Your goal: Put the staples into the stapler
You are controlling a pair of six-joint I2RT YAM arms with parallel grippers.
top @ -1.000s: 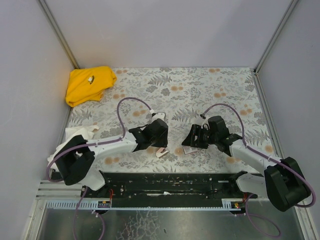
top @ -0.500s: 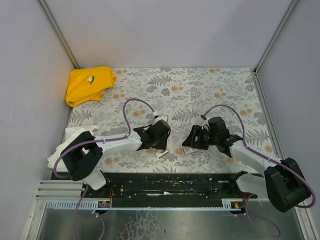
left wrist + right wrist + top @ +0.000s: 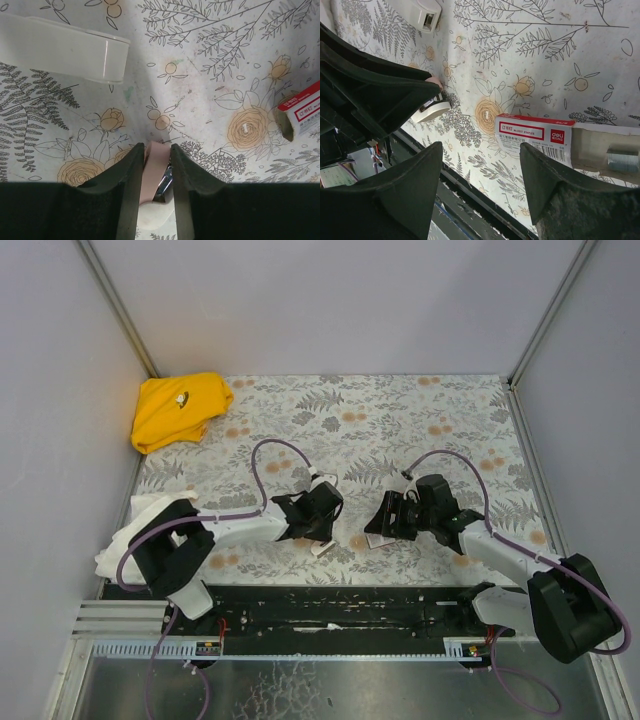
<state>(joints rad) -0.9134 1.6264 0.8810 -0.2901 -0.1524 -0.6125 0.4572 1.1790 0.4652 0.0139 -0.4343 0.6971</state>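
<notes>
The stapler (image 3: 156, 175) is pinched between the two fingers of the left gripper (image 3: 157, 149), close to the flowered table (image 3: 210, 75). The staples (image 3: 622, 162) lie in the tray (image 3: 595, 145) that sticks out of the red-and-white box (image 3: 535, 135). The box is below the right gripper (image 3: 481, 150), whose fingers are wide apart. A yellow cloth (image 3: 178, 408) lies well apart, at the far left corner.

A robotics lab cell is indicated: the floral-covered desk (image 3: 400, 400) is enclosed by plain grey panels (image 3: 330, 300) on aluminium posts (image 3: 116, 305), and a black mounting rail (image 3: 330, 605) is fixed along the desk's near edge.
</notes>
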